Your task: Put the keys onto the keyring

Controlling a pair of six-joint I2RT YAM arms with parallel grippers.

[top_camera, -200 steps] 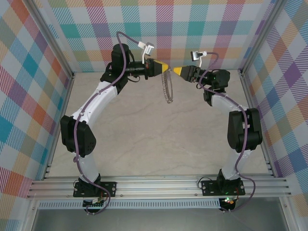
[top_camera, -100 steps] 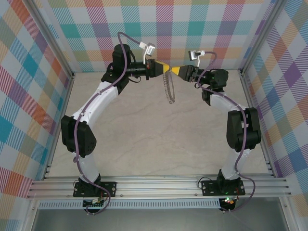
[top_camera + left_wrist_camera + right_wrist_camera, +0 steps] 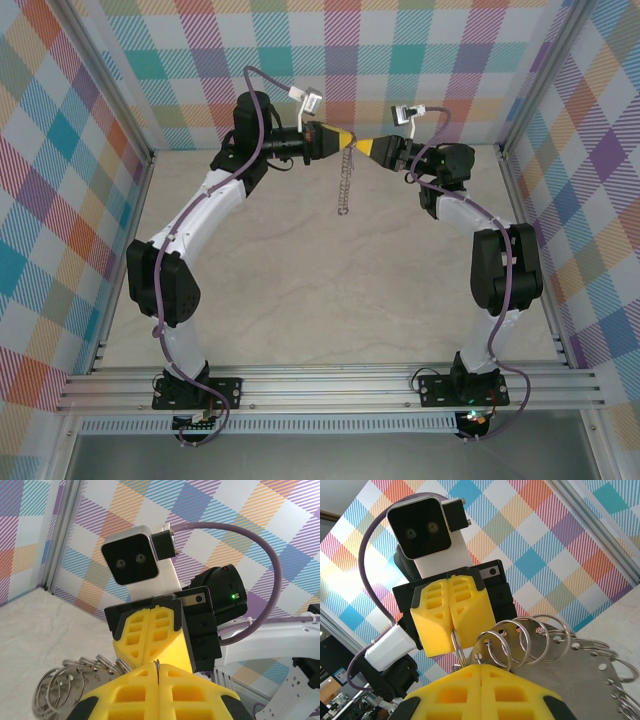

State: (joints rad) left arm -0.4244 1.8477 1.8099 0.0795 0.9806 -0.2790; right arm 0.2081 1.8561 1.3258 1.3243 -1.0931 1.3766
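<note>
The keyring (image 3: 345,185) hangs in the air at the back of the table, between my two grippers, which meet tip to tip. It is a silver disc with holes and small wire loops round its rim (image 3: 555,650). My left gripper (image 3: 345,140) is shut on one small loop; the loop's edge shows between its yellow fingers (image 3: 158,664). My right gripper (image 3: 366,147) is shut on the keyring's rim right beside that loop (image 3: 481,666). More loops (image 3: 65,685) dangle below left. The keys are out of view.
The beige tabletop (image 3: 320,290) lies far below the hanging ring. Checked walls (image 3: 400,60) close the back and both sides. Metal rails (image 3: 330,385) run along the near edge by the arm bases.
My right gripper closed. The keyring, tilted a second ago, now hangs straight down.
</note>
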